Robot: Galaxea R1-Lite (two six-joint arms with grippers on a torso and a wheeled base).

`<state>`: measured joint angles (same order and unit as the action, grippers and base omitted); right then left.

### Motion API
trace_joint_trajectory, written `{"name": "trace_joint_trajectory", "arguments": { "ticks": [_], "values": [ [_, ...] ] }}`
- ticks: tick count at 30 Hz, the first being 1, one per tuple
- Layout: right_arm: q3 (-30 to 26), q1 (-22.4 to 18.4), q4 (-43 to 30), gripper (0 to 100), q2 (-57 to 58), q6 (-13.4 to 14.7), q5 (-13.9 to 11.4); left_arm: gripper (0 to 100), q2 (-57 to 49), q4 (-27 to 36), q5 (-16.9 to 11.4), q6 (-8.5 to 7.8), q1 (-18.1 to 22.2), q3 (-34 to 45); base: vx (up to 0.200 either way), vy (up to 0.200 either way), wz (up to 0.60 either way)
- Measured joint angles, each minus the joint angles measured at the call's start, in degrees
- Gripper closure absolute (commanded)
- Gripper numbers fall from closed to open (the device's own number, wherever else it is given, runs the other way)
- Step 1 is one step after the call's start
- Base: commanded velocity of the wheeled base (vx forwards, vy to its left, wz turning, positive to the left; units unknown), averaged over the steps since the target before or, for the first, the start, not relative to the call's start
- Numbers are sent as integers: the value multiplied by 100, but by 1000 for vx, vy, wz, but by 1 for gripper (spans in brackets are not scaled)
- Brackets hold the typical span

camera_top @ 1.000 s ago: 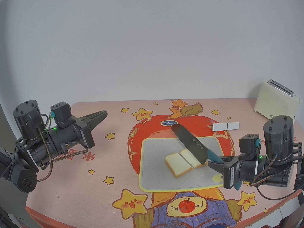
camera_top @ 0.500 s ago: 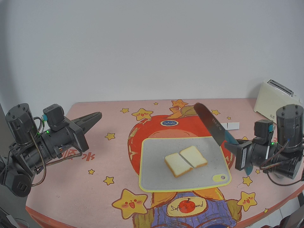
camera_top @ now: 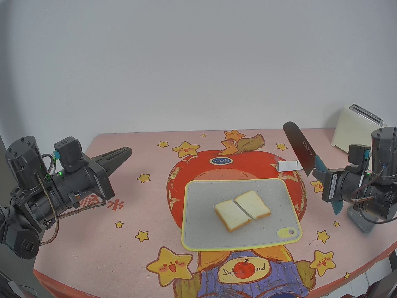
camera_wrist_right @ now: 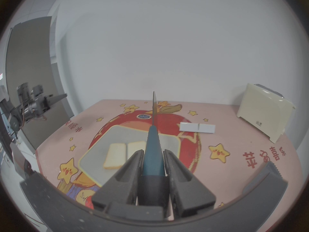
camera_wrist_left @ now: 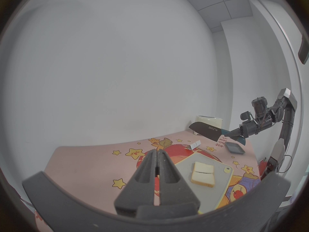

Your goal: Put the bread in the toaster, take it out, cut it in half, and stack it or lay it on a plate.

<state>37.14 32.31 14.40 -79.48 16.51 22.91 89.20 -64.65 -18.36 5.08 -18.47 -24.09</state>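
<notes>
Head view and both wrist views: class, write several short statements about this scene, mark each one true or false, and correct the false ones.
1. The bread lies on the cutting board in two pieces, side by side. True.
2. The right end effector presses the knife down on the bread. False: the knife is held up in the air, off to the right of the board, well apart from the bread.
3. The left end effector is shut and holds nothing. True.
4. The toaster stands on the robot's left side. False: it stands at the far right corner of the table.
</notes>
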Motion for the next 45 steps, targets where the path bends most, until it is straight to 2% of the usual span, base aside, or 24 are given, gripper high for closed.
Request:
{"name": "trace_joint_trajectory", "arguments": {
  "ticks": [5, 17, 21, 45],
  "values": [
    [-13, -223, 44, 100, -218, 16, -33, 100, 77, -6, 0, -104, 4, 89, 0, 0, 0],
    [-52, -577, 46, 100, -528, 16, -123, 100, 162, -9, 0, -117, 1, 130, 0, 0, 0],
    [-71, -610, 44, 100, -550, 11, -250, 100, 168, -9, 0, -121, 0, 138, 0, 0, 0],
    [-121, -653, 22, 100, -631, -4, -271, 100, 201, -11, -11, -115, -7, 196, 0, 0, 0]
  ]
}}
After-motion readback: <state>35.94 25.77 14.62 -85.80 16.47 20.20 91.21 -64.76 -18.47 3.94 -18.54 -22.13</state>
